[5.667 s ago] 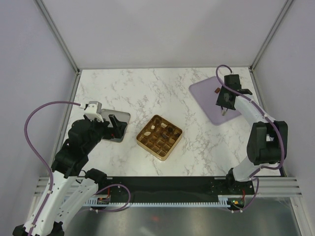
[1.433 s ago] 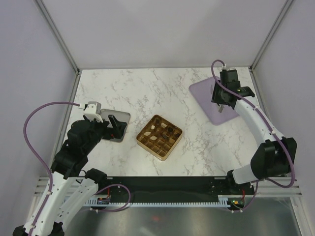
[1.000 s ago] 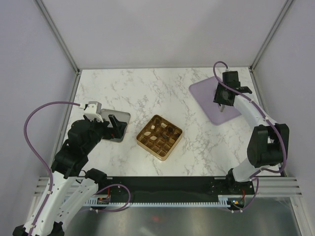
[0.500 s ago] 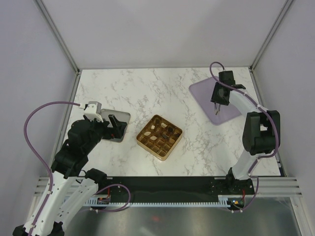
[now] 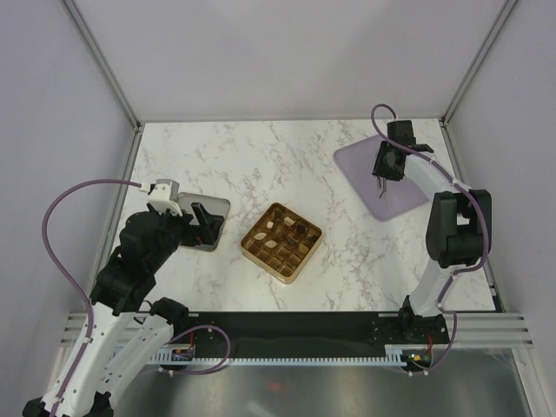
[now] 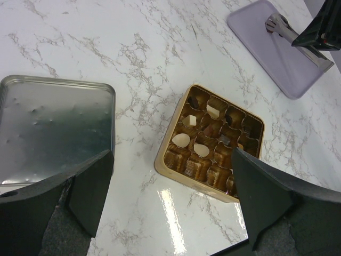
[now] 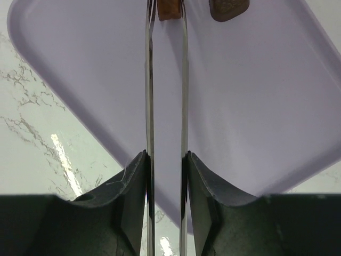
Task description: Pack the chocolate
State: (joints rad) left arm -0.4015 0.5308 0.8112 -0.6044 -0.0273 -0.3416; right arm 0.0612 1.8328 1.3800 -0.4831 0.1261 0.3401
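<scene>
The big white desk (image 5: 287, 165) has grey marble lines all over it. Two arms sit at its near edge.

The left arm (image 5: 139, 252) is on the left side. Its jaws are wide apart and hold nothing. They hang over the space between the silver tin and the gold tray.

The right arm (image 5: 452, 226) reaches to the far right corner of the desk. Its two fingers (image 7: 149, 106) hold long, thin metal tongs, and they point down at the purple mat (image 5: 360, 163).

The purple mat lies flat in that corner.

The silver tin (image 6: 48, 122) lies on the left side of the desk, well apart from the mat.

The gold tray (image 5: 262, 261) sits near the middle, just beside the tin. It has many little square holes.

Some cream chocolate pieces (image 6: 181, 140) sit in holes of the tray. A few holes at the far side hold dark bits, too small to see well.

On the mat, the right jaws are closing the tongs on a brown chocolate piece (image 7: 169, 9). It sits between the very tips.

A dark chocolate piece (image 7: 229, 8) lies on the mat just beside it, not touching the tongs.
</scene>
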